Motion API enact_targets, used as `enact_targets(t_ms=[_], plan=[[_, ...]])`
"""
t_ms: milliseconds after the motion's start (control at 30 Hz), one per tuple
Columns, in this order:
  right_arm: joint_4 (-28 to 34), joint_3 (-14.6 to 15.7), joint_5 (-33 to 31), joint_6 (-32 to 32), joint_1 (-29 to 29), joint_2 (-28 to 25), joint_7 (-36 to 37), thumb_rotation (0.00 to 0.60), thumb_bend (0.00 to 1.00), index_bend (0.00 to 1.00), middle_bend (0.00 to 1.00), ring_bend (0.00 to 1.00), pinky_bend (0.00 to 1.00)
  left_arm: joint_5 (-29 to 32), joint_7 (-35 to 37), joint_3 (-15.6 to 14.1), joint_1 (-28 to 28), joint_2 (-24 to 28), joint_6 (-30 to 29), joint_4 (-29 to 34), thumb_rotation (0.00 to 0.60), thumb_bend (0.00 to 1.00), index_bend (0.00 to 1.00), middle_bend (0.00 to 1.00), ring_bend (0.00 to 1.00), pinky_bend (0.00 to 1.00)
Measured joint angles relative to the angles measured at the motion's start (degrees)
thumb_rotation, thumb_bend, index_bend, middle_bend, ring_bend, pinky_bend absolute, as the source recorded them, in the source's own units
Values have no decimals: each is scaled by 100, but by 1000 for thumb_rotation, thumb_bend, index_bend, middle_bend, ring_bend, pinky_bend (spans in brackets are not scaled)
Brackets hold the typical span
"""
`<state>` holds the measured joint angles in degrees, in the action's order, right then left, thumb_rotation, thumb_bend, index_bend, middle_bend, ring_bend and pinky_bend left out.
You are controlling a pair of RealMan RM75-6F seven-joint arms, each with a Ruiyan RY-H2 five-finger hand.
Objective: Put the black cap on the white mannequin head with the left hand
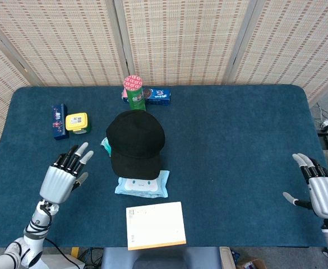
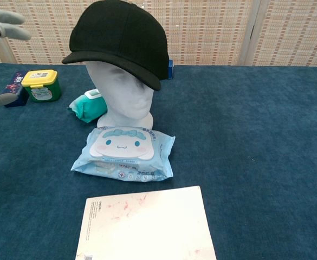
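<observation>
The black cap sits on the white mannequin head at the centre left of the chest view, brim pointing towards the camera, so the placing step appears done and only a retreat of the arm seems left. The left hand hovers with fingers spread and nothing in it at the lower left of the head view, well apart from the cap. The right hand, at the lower right edge, is likewise spread and empty. Any next move would call for little more than keeping the left hand clear so the cap is not knocked askew. The chest view alone shows the mannequin's face and neck under the brim, and a wipes packet lying just in front of its base; the left hand shows there only as fingertips at the upper left edge. The head view alone shows both hands whole, while the cap hides the mannequin entirely.
</observation>
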<state>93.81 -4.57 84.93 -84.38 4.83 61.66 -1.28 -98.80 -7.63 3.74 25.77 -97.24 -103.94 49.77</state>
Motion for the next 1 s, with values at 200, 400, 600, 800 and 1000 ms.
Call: enact_targets(t_ms=[200,400,600,800,1000], plan=[[14,0,-10,-1,0,17,-66,600,0,76,141,130,262,564,484,202,-321,-65,52,-297,600,104,536,136,191,426],[19,-10,-52,38,19,33,-124,600,0,76,141,130,262,1071,616,368,-603,104,371,156,600,104,580,172,207,427],[38,-20,-97,68,35,65,-235,600,0,76,141,130,262,1250,599,342,-873,507,595,678,600,104,665,298,300,427],[48,-29,-145,108,57,100,-343,600,0,76,141,130,262,1214,478,100,-1091,1088,807,1405,600,104,678,300,303,429],[55,-43,-166,101,54,83,-284,600,0,76,141,130,262,1037,245,-42,-1334,1466,640,2005,600,105,680,301,305,431]])
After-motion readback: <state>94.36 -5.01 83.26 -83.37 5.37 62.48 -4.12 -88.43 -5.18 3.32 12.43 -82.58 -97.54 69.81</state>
